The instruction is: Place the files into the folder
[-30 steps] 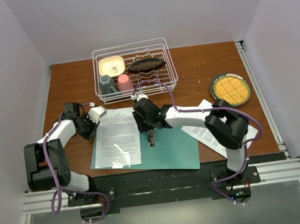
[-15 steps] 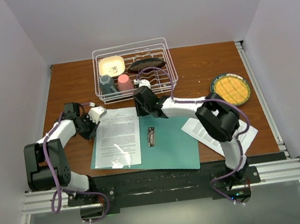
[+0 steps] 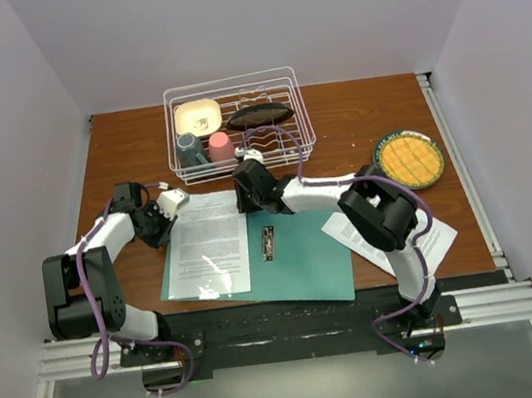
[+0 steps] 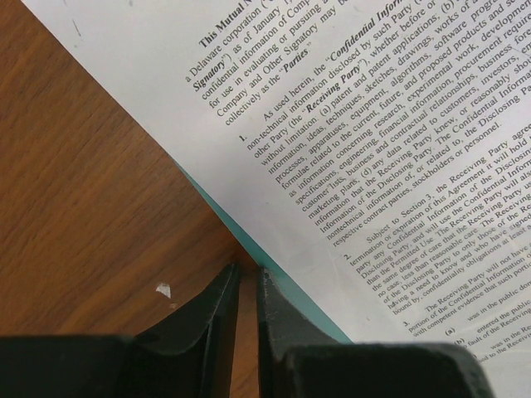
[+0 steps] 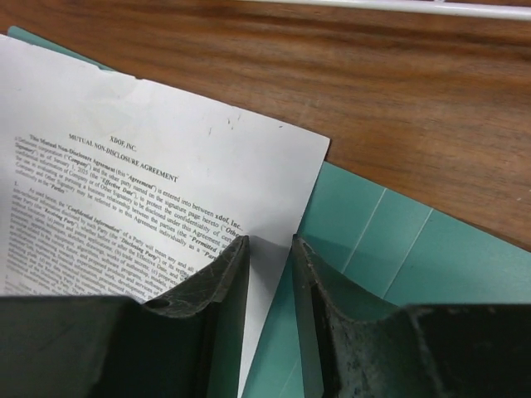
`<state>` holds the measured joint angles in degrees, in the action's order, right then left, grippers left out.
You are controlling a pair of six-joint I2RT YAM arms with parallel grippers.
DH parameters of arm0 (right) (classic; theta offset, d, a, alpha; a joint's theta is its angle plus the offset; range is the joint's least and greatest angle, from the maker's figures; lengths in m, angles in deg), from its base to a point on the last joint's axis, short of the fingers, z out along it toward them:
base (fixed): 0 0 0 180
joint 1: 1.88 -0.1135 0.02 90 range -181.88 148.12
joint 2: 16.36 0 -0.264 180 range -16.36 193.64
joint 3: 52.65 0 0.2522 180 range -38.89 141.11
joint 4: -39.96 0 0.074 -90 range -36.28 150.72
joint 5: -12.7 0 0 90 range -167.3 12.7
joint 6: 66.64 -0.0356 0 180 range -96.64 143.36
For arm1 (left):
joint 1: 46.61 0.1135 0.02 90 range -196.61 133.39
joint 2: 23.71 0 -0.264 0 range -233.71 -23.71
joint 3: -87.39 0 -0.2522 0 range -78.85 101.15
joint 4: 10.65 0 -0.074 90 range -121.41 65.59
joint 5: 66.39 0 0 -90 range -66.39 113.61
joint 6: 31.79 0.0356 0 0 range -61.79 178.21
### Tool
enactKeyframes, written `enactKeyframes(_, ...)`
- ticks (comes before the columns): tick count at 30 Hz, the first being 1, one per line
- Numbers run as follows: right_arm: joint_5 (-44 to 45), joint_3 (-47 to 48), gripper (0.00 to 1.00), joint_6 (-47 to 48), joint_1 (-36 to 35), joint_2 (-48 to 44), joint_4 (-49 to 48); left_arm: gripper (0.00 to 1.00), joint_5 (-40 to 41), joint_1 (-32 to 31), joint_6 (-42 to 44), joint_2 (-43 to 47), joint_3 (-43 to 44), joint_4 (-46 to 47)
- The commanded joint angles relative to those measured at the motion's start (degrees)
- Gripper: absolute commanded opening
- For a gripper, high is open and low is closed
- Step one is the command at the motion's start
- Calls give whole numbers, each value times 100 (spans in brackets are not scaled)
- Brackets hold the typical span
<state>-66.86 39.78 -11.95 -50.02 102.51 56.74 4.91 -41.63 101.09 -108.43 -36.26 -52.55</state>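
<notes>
The teal folder point(image 3: 298, 258) lies open on the table with its metal clip point(image 3: 268, 243) at the spine. One printed sheet point(image 3: 211, 243) lies on its left half. More files point(image 3: 381, 235) lie on the table at the right, partly under the right arm. My left gripper point(image 3: 163, 218) sits low at the folder's left edge point(image 4: 306, 306), its jaws point(image 4: 247, 269) almost together over bare wood, empty. My right gripper point(image 3: 246, 194) is at the sheet's top right corner, its narrowly open jaws point(image 5: 270, 240) straddling the edge of the sheet point(image 5: 166, 166) over the folder point(image 5: 382, 249), holding nothing.
A white wire dish rack point(image 3: 239, 124) with cups and dishes stands just behind the folder. A plate with a yellow disc point(image 3: 409, 159) is at the right. White walls close in both sides of the wooden table point(image 3: 353, 114).
My right gripper has moved from the metal clip up and back to the sheet's top right corner. The left gripper, the sheet and the folder have not moved.
</notes>
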Motion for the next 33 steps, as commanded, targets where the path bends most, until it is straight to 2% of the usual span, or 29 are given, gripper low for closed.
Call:
enactKeyframes(1,-147,-123,30,-248,-81,-118,-276,19,-899,21,1716,-105,-119,-1097)
enactKeyframes(7,-226,-370,25,-459,-152,-241,-276,18,-934,21,1689,-140,-75,-1097)
enactKeyframes(13,-33,-554,11,-512,-196,-443,-276,18,-925,13,1672,-158,-93,-1088)
enactKeyframes(23,388,-845,2,-486,-257,-716,-92,18,-925,21,1637,-176,-163,-1009)
enactKeyframes(30,424,-828,4,-486,-380,-681,-74,18,-1004,13,1584,-132,47,-1140)
enactKeyframes(32,433,-749,13,-477,-389,-646,57,18,-1065,21,1566,-97,161,-1246)
enactKeyframes(33,459,-626,24,-468,-389,-646,145,18,-1118,13,1558,-53,206,-1299)
